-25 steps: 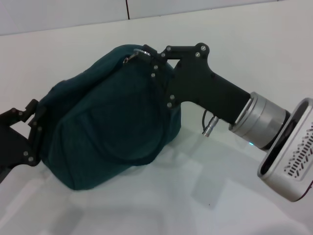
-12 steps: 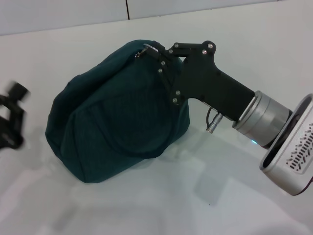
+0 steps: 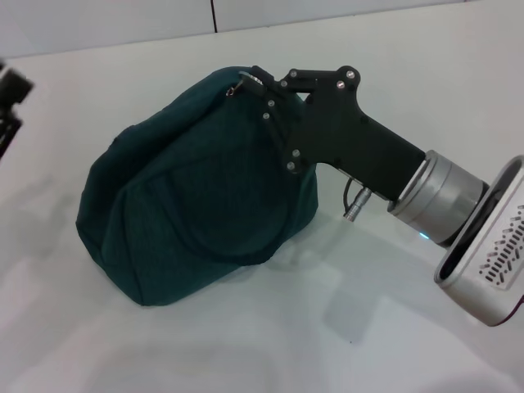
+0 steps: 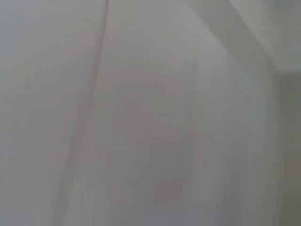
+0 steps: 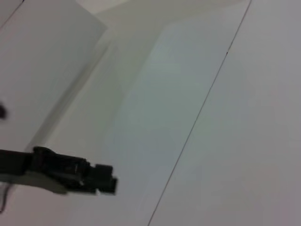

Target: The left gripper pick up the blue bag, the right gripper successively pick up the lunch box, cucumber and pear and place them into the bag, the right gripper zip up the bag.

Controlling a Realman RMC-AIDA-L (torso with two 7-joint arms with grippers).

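Observation:
The blue bag (image 3: 196,205) sits on the white table, bulging and leaning left, its top closed. My right gripper (image 3: 259,79) is at the bag's top ridge with its fingers together on the metal zipper pull (image 3: 242,82). Its black body and silver wrist (image 3: 438,201) stretch away to the right. My left gripper (image 3: 10,92) is a blurred black shape at the far left edge, well clear of the bag, and it also shows as a black bar in the right wrist view (image 5: 70,172). The lunch box, cucumber and pear are hidden.
The white table (image 3: 270,344) spreads around the bag, with a wall seam behind it (image 3: 213,15). The left wrist view shows only a pale blurred surface.
My left gripper has come off the bag's left end and pulled away up and to the left. The bag and my right gripper shifted slightly right, then held still.

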